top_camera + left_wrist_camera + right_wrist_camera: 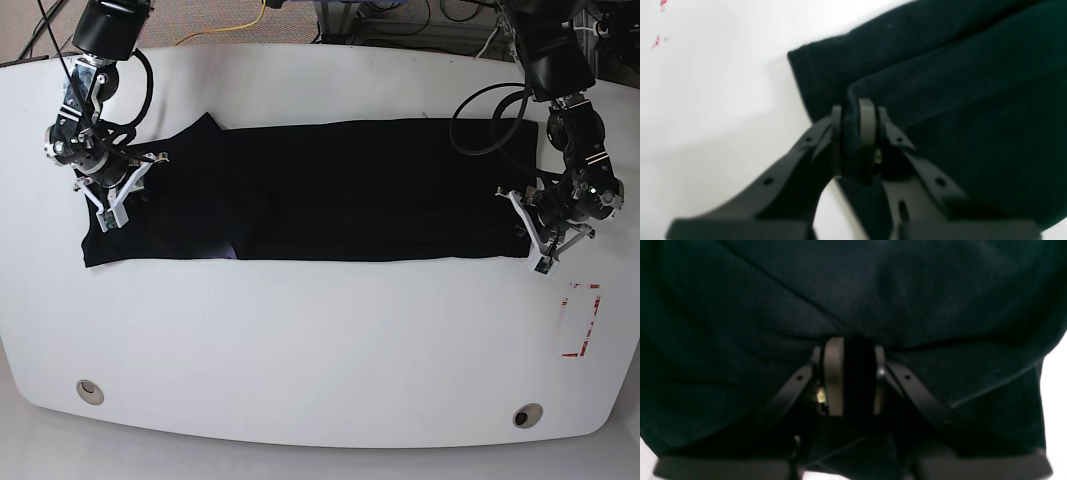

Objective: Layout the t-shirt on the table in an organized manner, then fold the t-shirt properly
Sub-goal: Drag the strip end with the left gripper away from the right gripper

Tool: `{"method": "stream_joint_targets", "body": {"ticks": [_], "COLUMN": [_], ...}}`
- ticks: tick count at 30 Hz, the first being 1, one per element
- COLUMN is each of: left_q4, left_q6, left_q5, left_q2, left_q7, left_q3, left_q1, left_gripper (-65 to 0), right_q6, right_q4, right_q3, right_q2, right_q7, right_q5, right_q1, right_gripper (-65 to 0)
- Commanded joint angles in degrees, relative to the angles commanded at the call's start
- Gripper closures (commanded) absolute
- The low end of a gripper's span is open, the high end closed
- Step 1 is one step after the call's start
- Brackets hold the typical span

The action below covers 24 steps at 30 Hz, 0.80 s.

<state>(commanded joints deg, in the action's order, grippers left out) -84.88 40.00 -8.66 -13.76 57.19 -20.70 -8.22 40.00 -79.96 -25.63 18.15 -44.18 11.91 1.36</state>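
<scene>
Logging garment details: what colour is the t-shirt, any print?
Plain black t-shirt, no print visible; base view shows it best.

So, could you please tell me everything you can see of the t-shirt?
The t-shirt is plain black soft fabric, lying as a long band across the white table, already folded lengthwise. The left gripper pinches its edge at one end, the right gripper grips cloth at the other.

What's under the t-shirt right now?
Only the white table shows around the t-shirt. The left gripper pinches its edge and the right gripper grips cloth in from the edge. Anything beneath the cloth is covered.
</scene>
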Motion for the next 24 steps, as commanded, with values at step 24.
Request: {"method": "stream_joint_targets", "body": {"ticks": [24], "left_q4": [-12.1], "left_q6": [0.0], "left_q5": [0.2], "left_q2": [-0.1], "left_q7": [3.2], "left_q3": [-2.4], "left_q1": [12.0], "left_gripper": [-4.4], "right_q6": [0.0], "right_q4": [-0.1], "right_q3": [-0.1], "right_q2": [-1.2], "right_q7": [-0.1], "right_q5": [0.0], "right_q1": [0.0], "right_gripper": [-11.6]}}
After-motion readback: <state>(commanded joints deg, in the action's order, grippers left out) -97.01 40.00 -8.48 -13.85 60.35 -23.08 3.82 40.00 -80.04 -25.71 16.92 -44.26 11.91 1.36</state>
